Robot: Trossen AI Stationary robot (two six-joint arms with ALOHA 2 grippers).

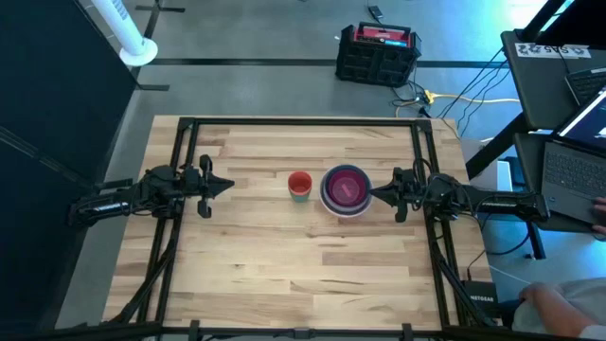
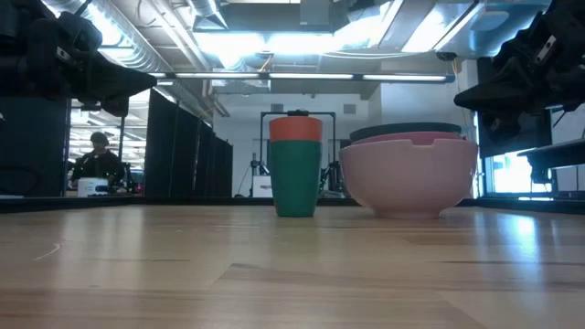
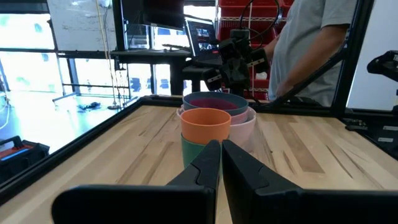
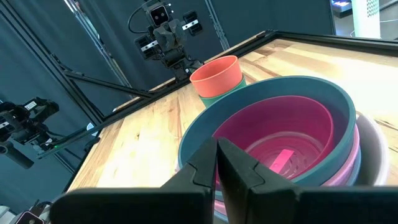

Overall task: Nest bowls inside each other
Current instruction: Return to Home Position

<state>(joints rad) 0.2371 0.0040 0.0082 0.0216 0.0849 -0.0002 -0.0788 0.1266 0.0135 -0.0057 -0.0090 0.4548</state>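
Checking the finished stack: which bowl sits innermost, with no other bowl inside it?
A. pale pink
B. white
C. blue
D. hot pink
D: the right wrist view looks down into the stack and shows the hot pink bowl seated inside the teal bowl, with no other bowl in it.
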